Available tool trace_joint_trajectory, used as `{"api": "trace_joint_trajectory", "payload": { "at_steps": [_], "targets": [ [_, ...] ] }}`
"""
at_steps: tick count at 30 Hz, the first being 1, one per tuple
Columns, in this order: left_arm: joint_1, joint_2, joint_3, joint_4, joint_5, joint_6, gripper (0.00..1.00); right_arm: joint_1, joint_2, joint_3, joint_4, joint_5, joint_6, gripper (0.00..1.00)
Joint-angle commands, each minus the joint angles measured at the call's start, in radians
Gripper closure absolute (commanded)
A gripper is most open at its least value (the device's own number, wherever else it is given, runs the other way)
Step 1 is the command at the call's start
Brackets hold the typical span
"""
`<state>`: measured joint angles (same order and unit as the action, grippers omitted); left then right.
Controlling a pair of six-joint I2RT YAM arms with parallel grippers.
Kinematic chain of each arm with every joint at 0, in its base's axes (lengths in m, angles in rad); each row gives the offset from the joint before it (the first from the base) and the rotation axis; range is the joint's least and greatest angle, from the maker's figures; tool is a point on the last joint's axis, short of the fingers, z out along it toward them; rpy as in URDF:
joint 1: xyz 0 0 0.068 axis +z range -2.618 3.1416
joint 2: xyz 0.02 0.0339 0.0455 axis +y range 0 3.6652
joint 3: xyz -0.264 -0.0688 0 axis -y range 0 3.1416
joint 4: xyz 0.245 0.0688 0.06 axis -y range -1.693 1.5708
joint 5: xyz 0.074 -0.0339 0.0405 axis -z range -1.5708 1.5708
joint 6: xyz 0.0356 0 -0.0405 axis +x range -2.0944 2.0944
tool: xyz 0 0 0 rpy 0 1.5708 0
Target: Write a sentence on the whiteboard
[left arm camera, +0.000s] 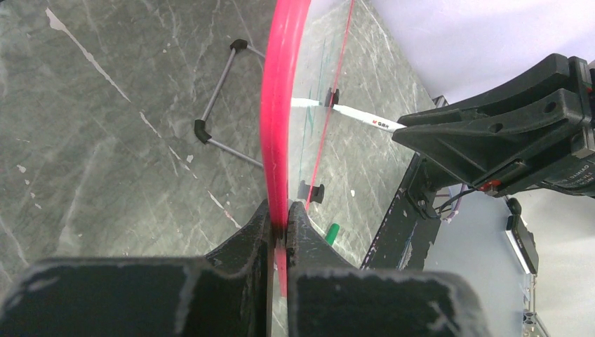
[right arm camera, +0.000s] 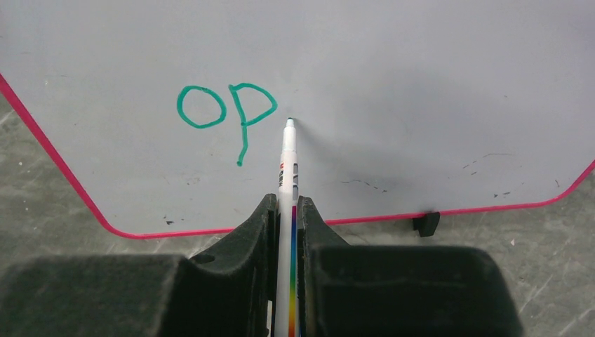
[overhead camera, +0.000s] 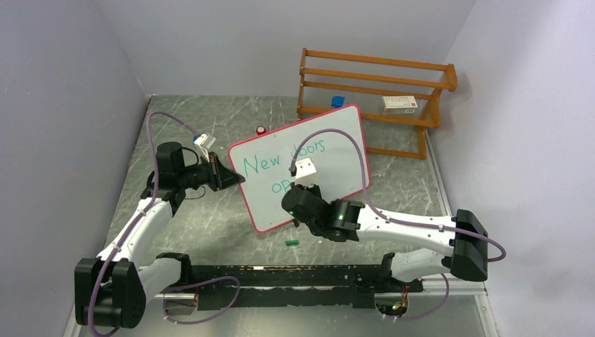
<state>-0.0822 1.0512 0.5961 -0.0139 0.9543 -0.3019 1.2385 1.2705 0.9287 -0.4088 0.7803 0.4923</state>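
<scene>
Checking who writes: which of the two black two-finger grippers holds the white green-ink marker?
The right gripper, shut on the marker with its tip at the white pink-rimmed whiteboard; the left gripper clamps the board's rim.

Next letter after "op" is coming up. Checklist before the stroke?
1. Clamp of left hand on the whiteboard rim: ok.
2. Grip of right hand on the marker: ok.
3. Tip just right of "op", placed for the next letter: ok.
4. Tip touching the surface: cannot tell.
5. Blank board to the right for more letters: ok.
</scene>
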Motion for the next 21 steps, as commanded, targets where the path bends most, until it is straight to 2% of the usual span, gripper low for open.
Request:
{"api": "trace_joint_trajectory", "payload": {
  "at_steps": [1,21],
  "targets": [
    [0.002,0.011,0.018,-0.046,-0.04,0.035,0.95,-0.007,-0.005,-0.008,0.039,0.01,-0.001,1.0],
    [0.002,0.016,0.017,-0.042,-0.035,0.032,0.95,-0.014,0.011,0.004,0.057,0.021,-0.012,1.0]
  ]
}}
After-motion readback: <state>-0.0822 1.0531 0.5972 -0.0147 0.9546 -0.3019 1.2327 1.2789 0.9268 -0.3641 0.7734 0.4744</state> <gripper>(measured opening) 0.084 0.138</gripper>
